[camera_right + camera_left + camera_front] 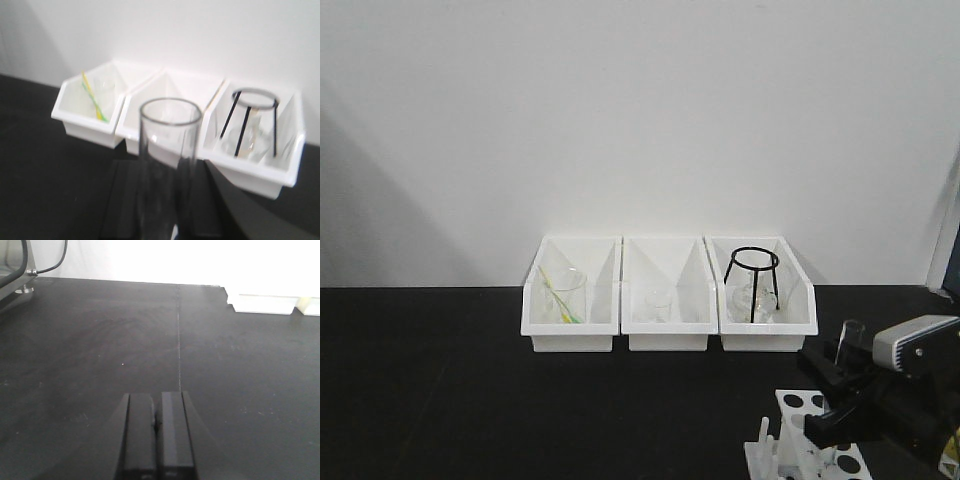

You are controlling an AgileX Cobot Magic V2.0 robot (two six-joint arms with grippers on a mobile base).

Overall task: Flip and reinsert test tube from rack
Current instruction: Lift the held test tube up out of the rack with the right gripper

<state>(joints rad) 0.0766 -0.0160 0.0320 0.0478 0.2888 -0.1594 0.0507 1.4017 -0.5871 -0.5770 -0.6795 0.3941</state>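
In the right wrist view, my right gripper [167, 167] is shut on the test tube [169, 145], a slim clear glass tube standing upright between the black fingers [127, 200] with its open rim on top. In the front view, the test tube [848, 340] sticks up from the right gripper [832, 372] just above the white rack [798, 403] at the lower right. The rack shows round holes in its top plate and upright pegs on its left side. The arm hides part of the rack. My left gripper [157, 399] is shut on nothing, low over the black table.
Three white open-front bins [669, 335] stand in a row at the back against the wall. The left one holds a beaker with a yellow-green stick [563, 297], the middle one a small beaker, the right one a black wire tripod [753, 280]. A cable and metal foot [25, 287] lie far left.
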